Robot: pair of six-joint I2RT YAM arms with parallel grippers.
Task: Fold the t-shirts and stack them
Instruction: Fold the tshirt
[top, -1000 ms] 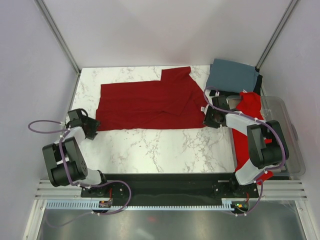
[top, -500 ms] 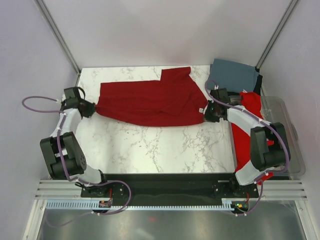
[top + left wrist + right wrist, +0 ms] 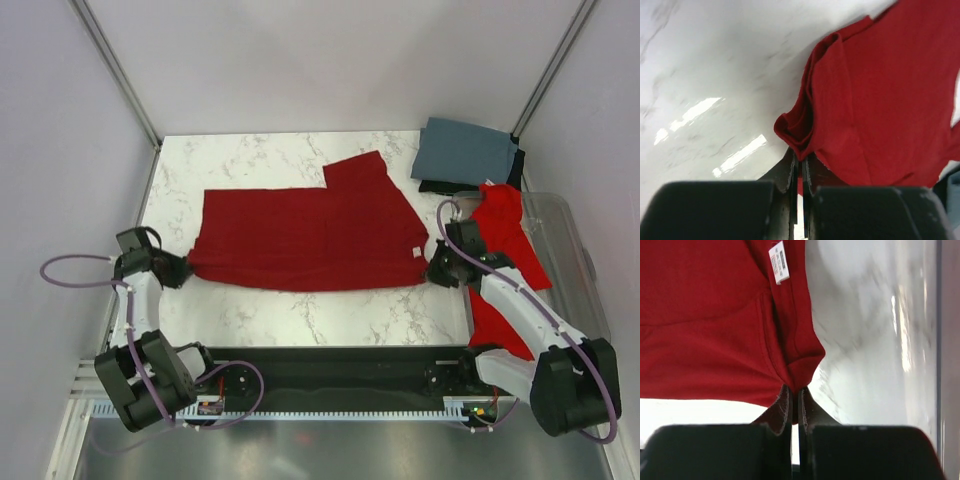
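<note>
Overhead, the crimson shirt [image 3: 300,235] lies spread at mid-frame. The left gripper [image 3: 180,268] and right gripper [image 3: 434,270] are each clamped tight on a lower corner. At upper right, a folded grey shirt [image 3: 465,150] tops a black shirt [image 3: 440,186]. A red shirt [image 3: 505,235] lies unfolded at right, so roughly half the task looks left.

The dark crimson t-shirt [image 3: 300,235] is soft matt cloth, the table [image 3: 330,310] glossy and marble-patterned, the bin [image 3: 572,250] clear smooth plastic.
</note>
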